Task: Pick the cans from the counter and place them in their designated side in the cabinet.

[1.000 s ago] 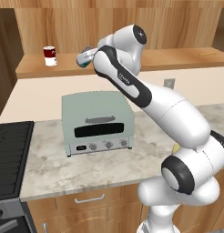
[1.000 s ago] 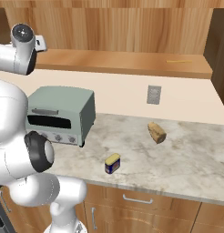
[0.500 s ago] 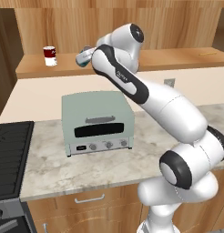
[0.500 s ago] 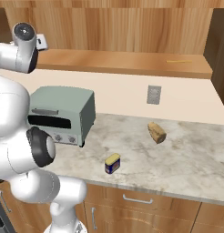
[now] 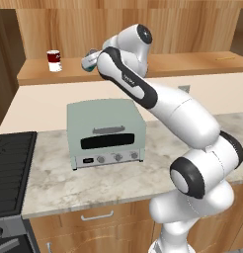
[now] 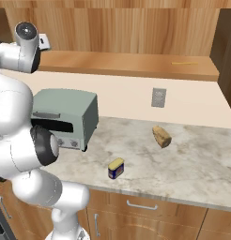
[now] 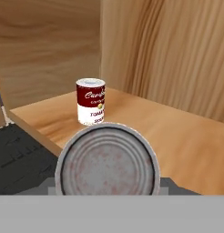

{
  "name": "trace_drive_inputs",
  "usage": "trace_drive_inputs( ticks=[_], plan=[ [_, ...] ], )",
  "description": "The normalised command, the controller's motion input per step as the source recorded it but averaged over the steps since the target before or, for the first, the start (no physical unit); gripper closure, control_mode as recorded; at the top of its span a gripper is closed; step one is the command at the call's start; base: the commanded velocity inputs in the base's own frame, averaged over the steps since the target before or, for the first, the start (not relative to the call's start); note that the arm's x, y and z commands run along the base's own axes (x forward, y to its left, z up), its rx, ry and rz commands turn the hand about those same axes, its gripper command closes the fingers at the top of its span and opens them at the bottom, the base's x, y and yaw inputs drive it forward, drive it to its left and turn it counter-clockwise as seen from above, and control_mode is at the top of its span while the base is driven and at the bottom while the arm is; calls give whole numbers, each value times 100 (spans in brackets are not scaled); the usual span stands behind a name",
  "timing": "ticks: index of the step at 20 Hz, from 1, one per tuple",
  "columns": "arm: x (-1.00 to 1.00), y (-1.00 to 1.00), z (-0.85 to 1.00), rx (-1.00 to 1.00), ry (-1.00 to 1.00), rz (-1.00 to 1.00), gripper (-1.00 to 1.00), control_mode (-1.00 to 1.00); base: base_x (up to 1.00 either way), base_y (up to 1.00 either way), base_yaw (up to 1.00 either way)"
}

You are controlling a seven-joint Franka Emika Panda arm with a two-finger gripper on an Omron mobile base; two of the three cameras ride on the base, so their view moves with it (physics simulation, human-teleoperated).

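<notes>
In the left base view the arm reaches up and left over the mint-green toaster oven [image 5: 106,131] to the cabinet [image 5: 143,66], the long wooden shelf above the counter [image 5: 94,183]. The gripper [image 5: 90,60] sits above the shelf's left part, pinching the teal can [image 5: 89,61], which lies on its side with its long axis roughly level, silvery end toward the hand. The red-and-white can [image 5: 54,61] stands upright near the shelf's left end, apart from the held can, with bare shelf between them. To the right the shelf runs wide and open as far as a thin yellow item [image 5: 223,58].

In the right base view the shorter dark blue can [image 6: 115,168] stands upright on the counter [image 6: 192,164] near its front edge, with free stone all round; a brown lump [image 6: 161,136] lies well apart, nearer the wall. The cabinet [image 6: 131,65] board is bare over most of its length.

In the hand view the teal can's silvery round end [image 7: 107,166] faces the camera, the can's axis pointing at the red-and-white can [image 7: 91,101], which stands ahead near the shelf's far end, where the shelf board [image 7: 177,136] meets the side wall and grained back panel. Open board extends to the right.
</notes>
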Motion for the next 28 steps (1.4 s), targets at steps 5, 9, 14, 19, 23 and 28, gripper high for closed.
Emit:
trace_drive_inputs(
  ticks=[5, 9, 14, 19, 23, 28],
  plan=[
    [17, 4, 0, -2, 0, 0, 100, -100, 0, 0, 0],
    [17, 3, 0, -1, 0, 0, 100, -100, 0, 0, 0],
    [15, 5, 0, -2, 0, 0, 100, -100, 0, 0, 0],
    [16, 10, 0, -2, 0, 0, 100, -100, 0, 0, 0],
    [17, 11, -1, -1, 0, 0, 100, -100, 0, 0, 0],
    [17, 8, -1, -1, 0, 0, 100, -100, 0, 0, 0]
  ],
)
